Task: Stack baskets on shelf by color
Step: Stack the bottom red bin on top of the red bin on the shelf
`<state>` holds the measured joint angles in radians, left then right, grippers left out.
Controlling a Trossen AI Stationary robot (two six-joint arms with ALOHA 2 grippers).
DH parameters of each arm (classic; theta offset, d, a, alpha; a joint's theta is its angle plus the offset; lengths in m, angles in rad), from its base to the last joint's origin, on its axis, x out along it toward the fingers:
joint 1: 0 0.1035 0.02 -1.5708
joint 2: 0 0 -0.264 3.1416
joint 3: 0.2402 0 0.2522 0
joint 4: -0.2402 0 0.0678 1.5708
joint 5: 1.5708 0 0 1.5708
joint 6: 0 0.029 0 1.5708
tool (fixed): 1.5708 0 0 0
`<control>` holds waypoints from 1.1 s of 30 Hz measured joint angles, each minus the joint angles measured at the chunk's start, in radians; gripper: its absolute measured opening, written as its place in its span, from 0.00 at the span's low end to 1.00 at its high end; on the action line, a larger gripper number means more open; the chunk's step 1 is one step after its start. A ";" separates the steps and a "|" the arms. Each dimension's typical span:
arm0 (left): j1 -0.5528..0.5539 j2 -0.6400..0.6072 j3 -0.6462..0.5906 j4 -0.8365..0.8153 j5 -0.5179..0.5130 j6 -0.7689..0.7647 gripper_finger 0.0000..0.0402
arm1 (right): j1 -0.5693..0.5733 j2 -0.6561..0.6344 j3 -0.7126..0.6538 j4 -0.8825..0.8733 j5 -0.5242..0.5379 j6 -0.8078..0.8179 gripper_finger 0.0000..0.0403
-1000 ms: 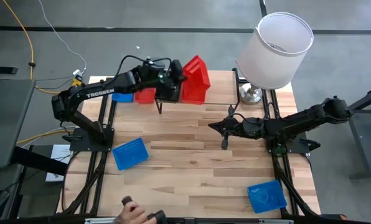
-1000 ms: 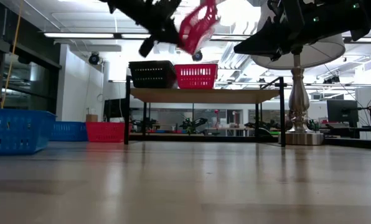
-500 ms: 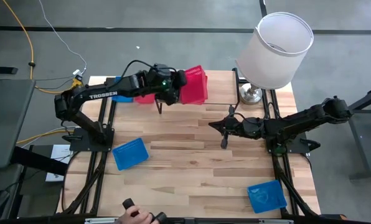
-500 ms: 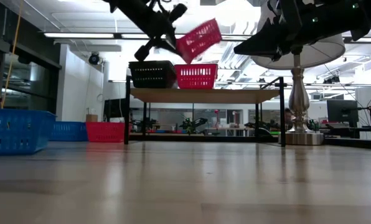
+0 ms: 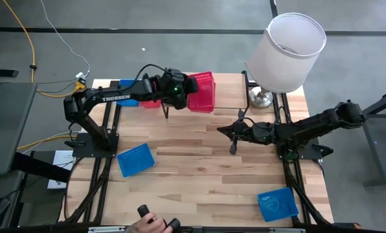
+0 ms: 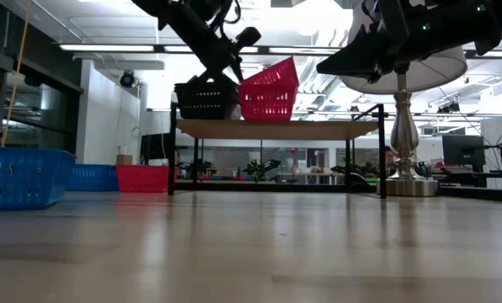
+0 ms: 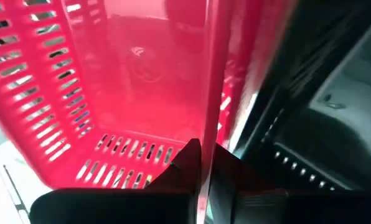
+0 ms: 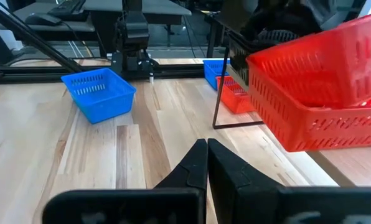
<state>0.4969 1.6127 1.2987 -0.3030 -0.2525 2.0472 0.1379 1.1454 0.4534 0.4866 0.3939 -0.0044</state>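
High view: "TROSSEN" reads in white on the left arm; the left gripper (image 5: 185, 90) pinches the rim of a red basket (image 5: 202, 91) over the shelf (image 5: 227, 97) at the table's (image 5: 199, 168) far edge; two blue baskets, one (image 5: 136, 159) near the left arm's base and one (image 5: 277, 203) at the near right corner, lie on the table; a white-shaded lamp (image 5: 289, 52) stands at the far right; the right gripper (image 5: 234, 131) hovers mid-table, fingers pressed together; a person's hand (image 5: 153, 224) shows at the near edge.

Low view: the held basket tilts onto a second red basket (image 6: 266, 107) beside a black basket (image 6: 204, 100) on the shelf; a third red basket (image 6: 142, 178) sits on the table behind.

Left wrist view: fingers clamp the basket's wall.

Right wrist view: fingers closed, empty.
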 joint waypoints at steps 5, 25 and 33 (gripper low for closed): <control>0.000 0.000 0.000 0.013 0.020 0.038 0.02 | 0.000 0.000 0.000 -0.008 0.000 0.001 0.00; 0.006 -0.021 0.000 0.081 0.053 -0.043 0.31 | 0.000 0.000 0.000 -0.011 0.000 0.001 0.00; 0.007 -0.080 0.000 0.157 -0.039 -0.169 0.35 | 0.000 0.000 0.000 -0.009 0.000 -0.013 0.00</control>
<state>0.5043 1.5331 1.2987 -0.1461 -0.2920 1.8781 0.1379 1.1454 0.4534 0.4773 0.3943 -0.0177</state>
